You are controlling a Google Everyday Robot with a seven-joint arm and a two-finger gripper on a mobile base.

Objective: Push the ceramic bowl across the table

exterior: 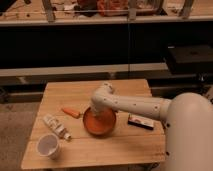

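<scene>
The orange-red ceramic bowl (pixel 100 123) sits near the middle of the light-wood table (pixel 130 145), slightly toward the front. My white arm reaches in from the right, and its gripper (pixel 98 109) is at the bowl's far rim, pressed into or against it. The bowl and the arm hide the fingertips.
A small orange carrot-like item (pixel 71 112) lies just left of the bowl. A white tube (pixel 56 126) and a white cup (pixel 48 146) are at the front left. A dark flat packet (pixel 140 121) lies right of the bowl. A long dark shelving unit (pixel 100 40) stands behind the table.
</scene>
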